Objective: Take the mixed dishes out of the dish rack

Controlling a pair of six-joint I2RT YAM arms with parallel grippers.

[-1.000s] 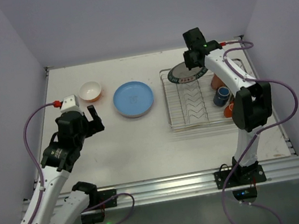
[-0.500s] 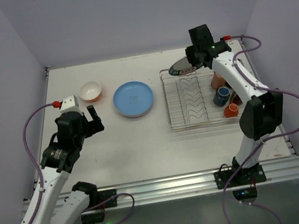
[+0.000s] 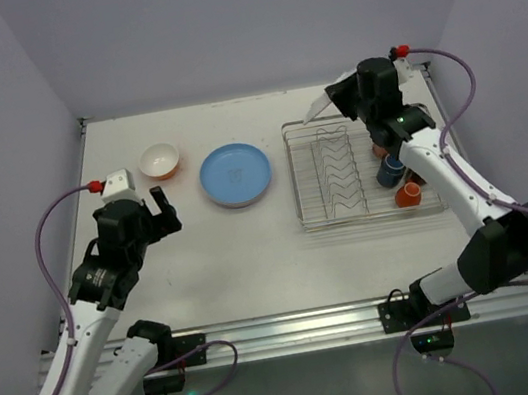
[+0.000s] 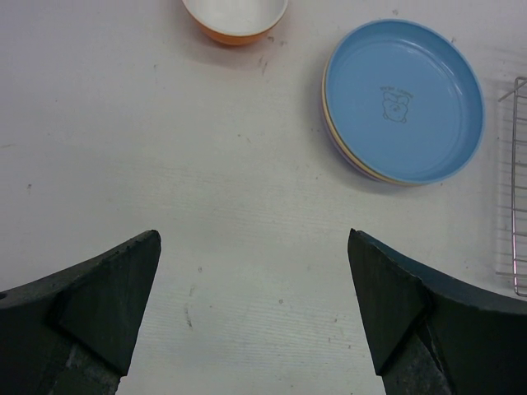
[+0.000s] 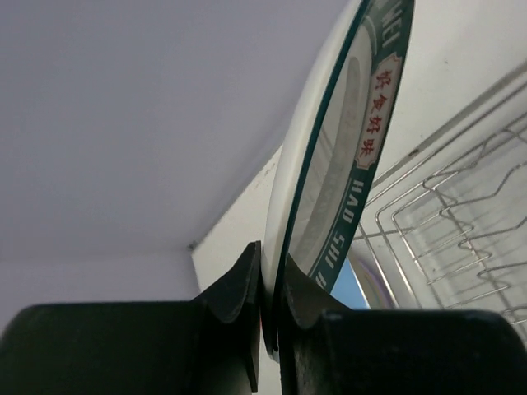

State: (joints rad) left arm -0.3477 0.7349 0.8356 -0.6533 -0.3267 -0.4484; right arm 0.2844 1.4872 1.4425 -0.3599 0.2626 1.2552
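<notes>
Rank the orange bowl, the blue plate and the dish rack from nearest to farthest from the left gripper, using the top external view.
1. orange bowl, just beyond the left gripper.
2. blue plate, farther off to its right.
3. dish rack, far over on the right side.

White links, black joints on left arm [image 3: 89, 333], right arm [image 3: 454, 181]. Thin purple cables [image 3: 40, 245], red plug ends. Dark grey wedge fingers [image 4: 107, 288] on left gripper [image 4: 254, 239].
</notes>
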